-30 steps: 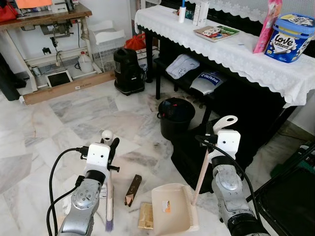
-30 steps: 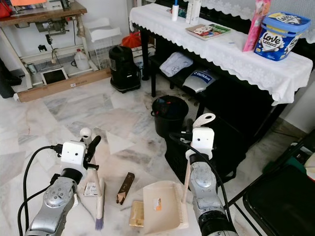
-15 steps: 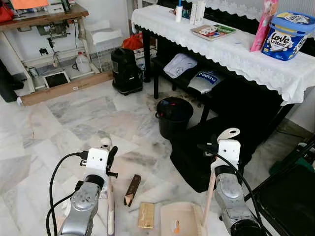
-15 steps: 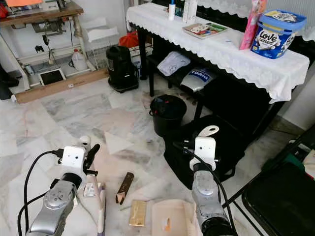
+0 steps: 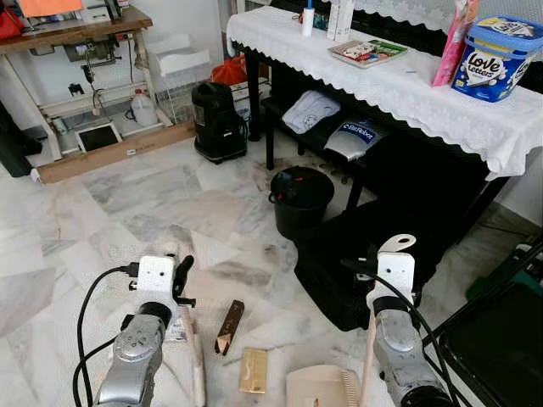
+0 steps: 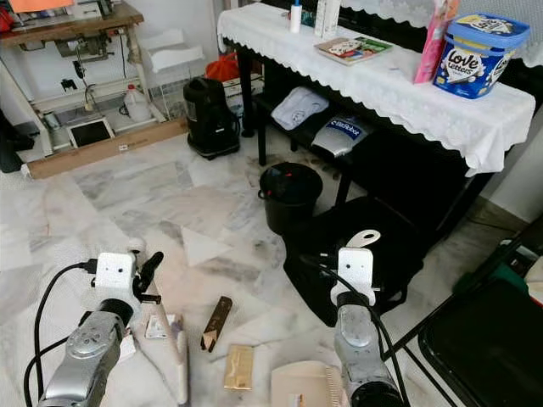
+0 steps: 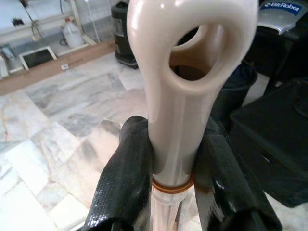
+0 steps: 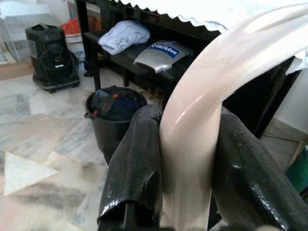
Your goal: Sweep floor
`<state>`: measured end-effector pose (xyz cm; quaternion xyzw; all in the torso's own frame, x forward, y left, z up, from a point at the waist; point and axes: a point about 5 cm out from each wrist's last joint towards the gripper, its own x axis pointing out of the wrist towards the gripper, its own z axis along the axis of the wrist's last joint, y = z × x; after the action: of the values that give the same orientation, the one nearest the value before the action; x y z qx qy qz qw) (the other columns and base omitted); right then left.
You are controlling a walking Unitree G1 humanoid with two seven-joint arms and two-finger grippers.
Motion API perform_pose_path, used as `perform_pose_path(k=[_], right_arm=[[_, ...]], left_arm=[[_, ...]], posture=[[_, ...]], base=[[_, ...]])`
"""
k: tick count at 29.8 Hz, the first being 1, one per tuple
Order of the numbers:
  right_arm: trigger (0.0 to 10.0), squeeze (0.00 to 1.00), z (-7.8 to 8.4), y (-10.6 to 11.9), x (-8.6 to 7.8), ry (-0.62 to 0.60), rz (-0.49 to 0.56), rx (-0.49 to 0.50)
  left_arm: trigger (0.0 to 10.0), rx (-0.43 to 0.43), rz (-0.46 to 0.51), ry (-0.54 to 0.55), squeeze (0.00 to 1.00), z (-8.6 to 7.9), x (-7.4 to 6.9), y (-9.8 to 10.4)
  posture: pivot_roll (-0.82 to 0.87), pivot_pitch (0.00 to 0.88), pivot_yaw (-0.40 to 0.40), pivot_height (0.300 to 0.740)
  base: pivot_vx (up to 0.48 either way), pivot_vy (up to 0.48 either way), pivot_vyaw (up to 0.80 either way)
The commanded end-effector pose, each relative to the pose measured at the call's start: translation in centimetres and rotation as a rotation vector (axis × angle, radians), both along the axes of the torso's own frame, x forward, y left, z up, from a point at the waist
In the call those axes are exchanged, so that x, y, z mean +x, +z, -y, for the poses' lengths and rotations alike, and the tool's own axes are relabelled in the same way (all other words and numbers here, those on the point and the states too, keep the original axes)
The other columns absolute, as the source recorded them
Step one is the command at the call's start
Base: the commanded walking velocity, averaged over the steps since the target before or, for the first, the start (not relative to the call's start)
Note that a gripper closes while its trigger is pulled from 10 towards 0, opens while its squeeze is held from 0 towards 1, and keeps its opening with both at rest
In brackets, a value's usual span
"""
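My left gripper (image 5: 178, 280) is shut on the cream brush handle (image 7: 185, 96), whose shaft (image 5: 195, 356) slants down to the marble floor at the lower left. My right gripper (image 5: 374, 263) is shut on the cream dustpan handle (image 8: 192, 139). The dustpan (image 5: 321, 386) rests on the floor at the bottom edge. Between the two tools lie a brown wrapper (image 5: 229, 326) and a gold packet (image 5: 253, 370). A small white wrapper (image 5: 174, 331) lies beside the brush shaft.
A black bucket (image 5: 303, 200) stands ahead of me with a black bag (image 5: 339, 263) beside it. A cloth-covered table (image 5: 407, 93) runs along the right, a black chair (image 5: 501, 339) sits at the lower right, and a black vacuum (image 5: 221, 119) stands further back.
Both arms have drawn back toward me. The dustpan has slid away from the gold packet, down and to the right. The brush handle has lowered and shifted left.
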<state>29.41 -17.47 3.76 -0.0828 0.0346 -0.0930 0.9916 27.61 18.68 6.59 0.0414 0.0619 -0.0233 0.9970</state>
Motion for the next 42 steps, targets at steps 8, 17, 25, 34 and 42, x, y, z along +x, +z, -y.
perform_pose_path(k=[8,17,25,34,42], right_arm=[[10.0,0.00,-1.5,0.5,0.4,0.061,0.045,-0.011],[10.0,0.00,-2.4,0.1,0.3,0.116,0.038,-0.066],[10.0,0.00,-2.3,0.2,0.7,0.102,0.048,-0.085],[10.0,0.00,-2.3,0.2,1.1,0.079,0.030,-0.084],[10.0,0.00,-1.5,-0.9,0.4,0.047,-0.031,-0.071]], left_arm=[[10.0,-0.030,-0.034,-0.026,0.00,-0.2,0.0,-0.1],[10.0,-0.050,-0.042,-0.030,0.00,-0.3,0.0,-0.1],[10.0,-0.047,-0.026,-0.039,0.00,-0.3,0.1,0.3],[10.0,-0.049,0.020,-0.039,0.00,-0.5,0.2,1.2],[10.0,-0.054,0.010,-0.061,0.00,0.0,0.2,1.1]], posture=[[0.13,0.042,0.047,0.740],[0.13,0.036,0.058,0.740],[0.15,0.036,0.067,0.740],[0.16,0.030,0.082,0.740],[0.17,0.031,0.073,0.740]], base=[[0.000,0.000,0.00],[0.000,0.000,0.00],[0.000,0.000,0.00],[0.000,0.000,0.00],[0.000,0.000,0.00]])
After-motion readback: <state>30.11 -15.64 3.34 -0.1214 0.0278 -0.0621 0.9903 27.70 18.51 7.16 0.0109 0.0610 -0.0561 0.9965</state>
